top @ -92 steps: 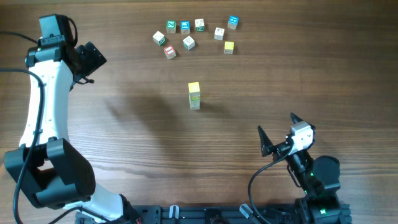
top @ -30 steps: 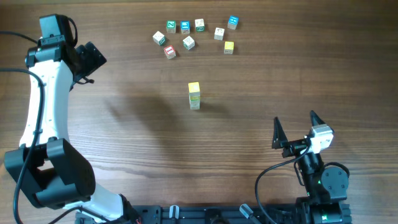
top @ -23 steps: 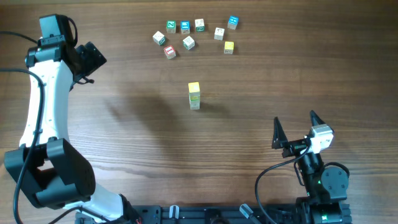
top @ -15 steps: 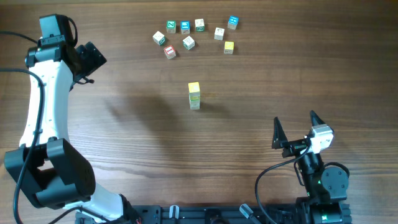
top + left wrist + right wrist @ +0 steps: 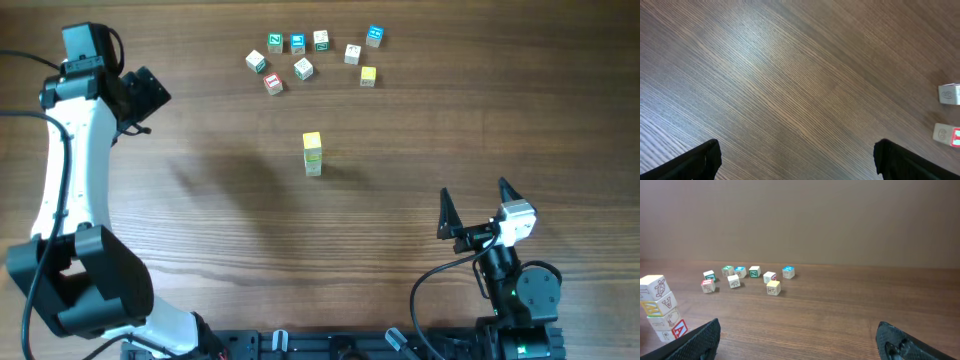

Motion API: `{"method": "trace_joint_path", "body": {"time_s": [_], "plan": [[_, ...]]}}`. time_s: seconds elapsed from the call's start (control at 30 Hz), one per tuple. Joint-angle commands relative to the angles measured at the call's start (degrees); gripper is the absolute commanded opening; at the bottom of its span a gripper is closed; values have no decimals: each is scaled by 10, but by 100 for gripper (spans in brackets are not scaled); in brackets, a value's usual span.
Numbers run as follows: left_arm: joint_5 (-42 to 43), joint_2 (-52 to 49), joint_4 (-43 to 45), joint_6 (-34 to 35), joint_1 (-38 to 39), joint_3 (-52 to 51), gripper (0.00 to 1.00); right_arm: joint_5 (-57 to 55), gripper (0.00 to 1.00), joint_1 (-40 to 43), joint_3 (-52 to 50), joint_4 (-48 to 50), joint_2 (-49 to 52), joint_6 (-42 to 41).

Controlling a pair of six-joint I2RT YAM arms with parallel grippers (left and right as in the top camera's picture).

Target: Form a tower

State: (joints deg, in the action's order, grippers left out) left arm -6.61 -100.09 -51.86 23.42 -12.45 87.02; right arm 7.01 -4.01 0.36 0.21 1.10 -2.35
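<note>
The tower (image 5: pixel 313 156) stands near the middle of the table, a one-cube-wide column with a yellow cube (image 5: pixel 312 142) on top. In the right wrist view the tower (image 5: pixel 662 308) shows at the far left as four stacked letter cubes, slightly staggered. My right gripper (image 5: pixel 474 204) is open near the front right, well clear of the tower, and nothing lies between its fingers (image 5: pixel 701 340). My left gripper (image 5: pixel 157 92) is open at the far left, over bare wood, with its dark fingertips (image 5: pixel 705 159) wide apart.
Several loose letter cubes (image 5: pixel 303 68) lie scattered at the back of the table, among them a small yellow one (image 5: pixel 368 75). Two of them (image 5: pixel 949 93) show at the right edge of the left wrist view. A plain wall (image 5: pixel 800 220) lies beyond.
Since the earliest frame my right gripper has moved a little to the right, away from the tower. Over the last second only my left gripper has begun to move.
</note>
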Motion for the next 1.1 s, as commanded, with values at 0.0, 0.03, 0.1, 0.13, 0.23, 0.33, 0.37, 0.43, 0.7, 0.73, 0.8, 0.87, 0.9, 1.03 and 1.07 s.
{"method": "trace_joint_path", "body": {"time_s": [0.0, 0.03, 0.1, 0.13, 0.23, 0.33, 0.37, 0.43, 0.7, 0.73, 0.8, 0.87, 0.9, 1.03, 1.07], "plan": [[-5, 89, 1, -5, 5, 5, 100, -10, 100, 3, 0, 1, -9, -8], [-5, 116, 1, -5, 8, 5, 100, -10, 100, 3, 0, 1, -9, -8], [-5, 185, 1, -5, 17, -3, 100, -10, 100, 3, 0, 1, -9, -8], [-5, 217, 1, -5, 19, -8, 100, -10, 100, 3, -1, 1, -9, -8], [-5, 312, -4, -5, 19, -31, 100, -10, 100, 3, -1, 1, -9, -8], [-5, 396, -36, -5, 19, -35, 100, -10, 100, 3, -1, 1, -9, -8], [-5, 412, -43, -5, 19, -35, 100, -10, 100, 3, 0, 1, -9, -8], [-5, 424, -84, -5, 19, -35, 100, -10, 100, 3, -1, 1, -9, -8], [-5, 433, -108, -5, 19, -36, 100, -10, 100, 3, -1, 1, -9, -8], [-5, 433, -57, -5, 19, -42, 100, -10, 100, 3, -1, 1, -9, -8], [-5, 434, 137, -5, 28, -80, 100, -10, 100, 3, -1, 1, -9, -8], [-5, 439, 335, -5, 38, -135, 100, -10, 100, 3, 0, 1, -9, -8], [-5, 440, 389, -5, 42, -156, 100, -10, 100, 3, -1, 1, -9, -8], [-5, 468, 431, -5, 51, -235, 100, -10, 100, 3, -1, 1, -9, -8], [-5, 479, 433, -5, 51, -246, 100, -10, 99, 3, -1, 1, -9, -8]]}}
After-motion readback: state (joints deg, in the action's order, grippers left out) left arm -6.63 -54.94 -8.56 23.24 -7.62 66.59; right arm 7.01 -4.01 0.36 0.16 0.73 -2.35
